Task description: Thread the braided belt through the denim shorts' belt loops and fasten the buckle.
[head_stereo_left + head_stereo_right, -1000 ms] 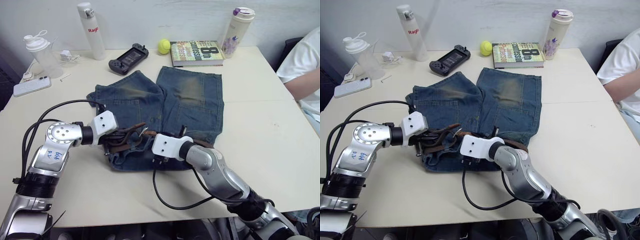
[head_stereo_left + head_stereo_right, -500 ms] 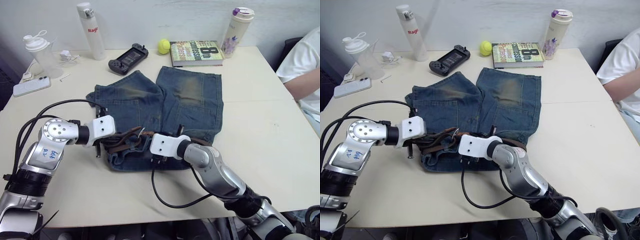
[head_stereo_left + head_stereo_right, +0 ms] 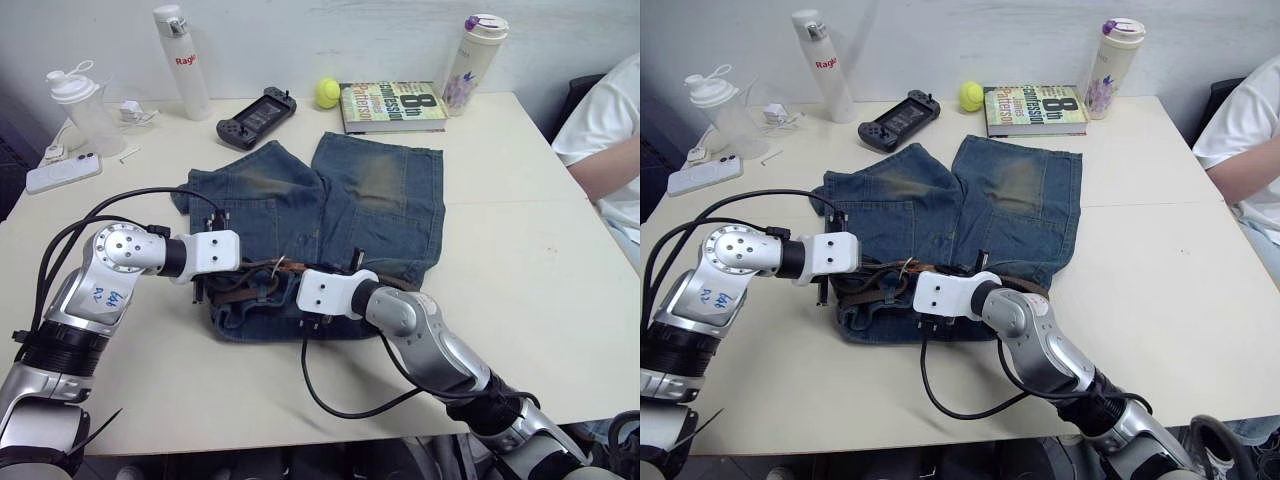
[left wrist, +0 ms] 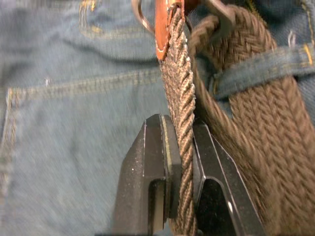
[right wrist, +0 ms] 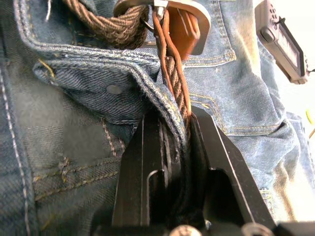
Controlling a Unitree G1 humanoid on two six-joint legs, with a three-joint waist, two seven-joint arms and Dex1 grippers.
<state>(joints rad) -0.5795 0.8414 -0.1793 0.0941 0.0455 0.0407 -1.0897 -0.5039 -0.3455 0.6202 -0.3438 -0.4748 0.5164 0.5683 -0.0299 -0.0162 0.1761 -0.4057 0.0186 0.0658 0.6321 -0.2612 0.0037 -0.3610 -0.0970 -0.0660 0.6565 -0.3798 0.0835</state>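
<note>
On the table [image 3: 560,250], the denim shorts [image 3: 330,215] are spread flat, legs toward the far edge, waistband near the robot. Along the waistband the braided belt [image 4: 256,113] is laid, passed under a belt loop [image 4: 256,73]. The belt strap is pinched edge-on by the closed left gripper [image 4: 179,142]. Waistband edge w/ belt is clamped by the closed right gripper [image 5: 174,132], just beside the buckle [image 5: 170,12].

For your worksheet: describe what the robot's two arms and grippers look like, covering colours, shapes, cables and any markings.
Both arms are silver-grey metal with rounded joints and a white boxy housing at each wrist. The left arm has a round disc joint with small holes, blue handwriting below it and looping black cables. The right arm trails one black cable. Each gripper has two flat black fingers.
</note>
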